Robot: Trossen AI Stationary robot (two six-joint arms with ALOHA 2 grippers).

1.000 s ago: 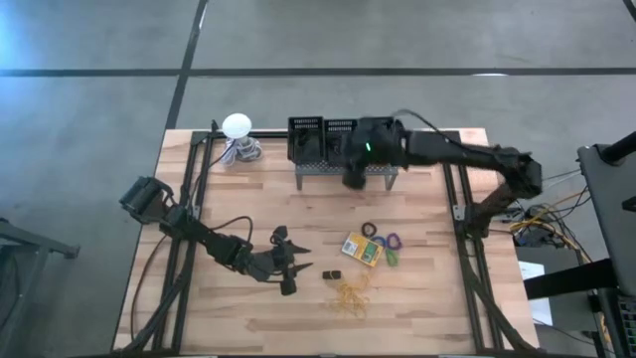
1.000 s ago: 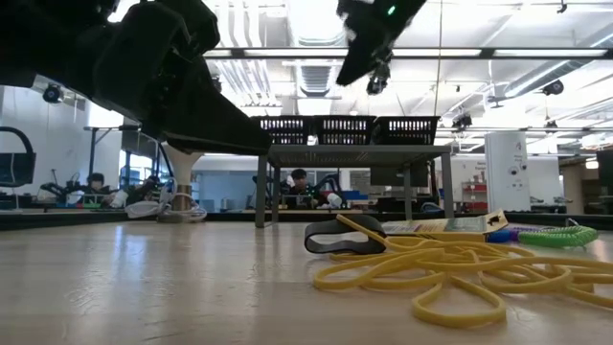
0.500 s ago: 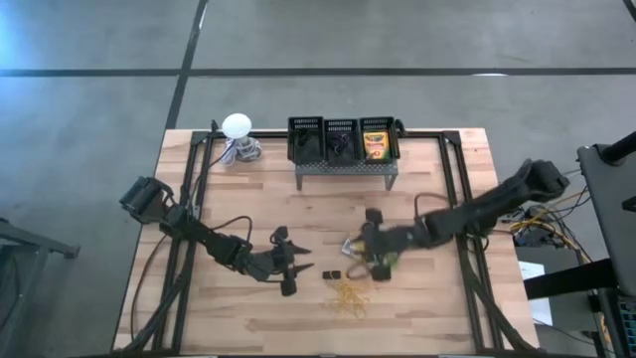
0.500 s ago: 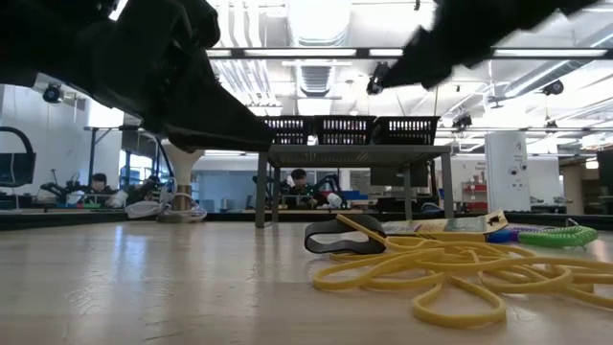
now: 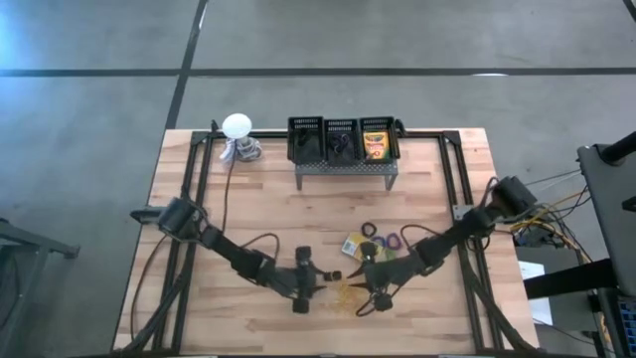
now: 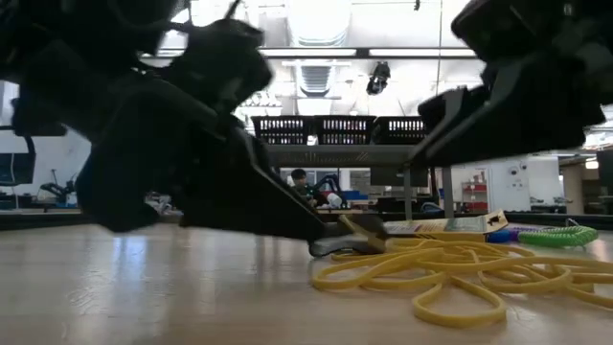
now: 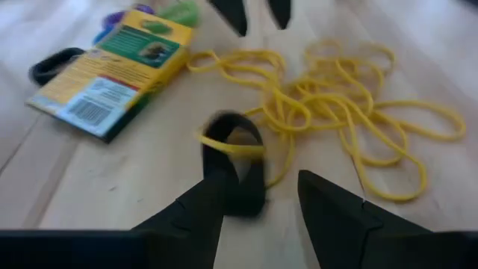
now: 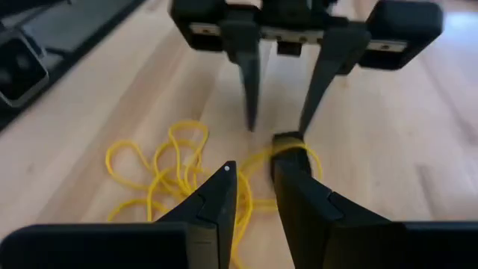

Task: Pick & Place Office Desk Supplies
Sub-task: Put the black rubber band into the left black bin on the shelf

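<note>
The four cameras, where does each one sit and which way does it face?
High view: above the table, straight down; both arms, left gripper, right gripper.
Low view: at tabletop height, level across the rubber bands into the room; both arms loom dark.
Left wrist view: on the left arm, past its fingers at the black clip.
Right wrist view: faces the left gripper.
Both wrist views share the rubber bands and clip.
</note>
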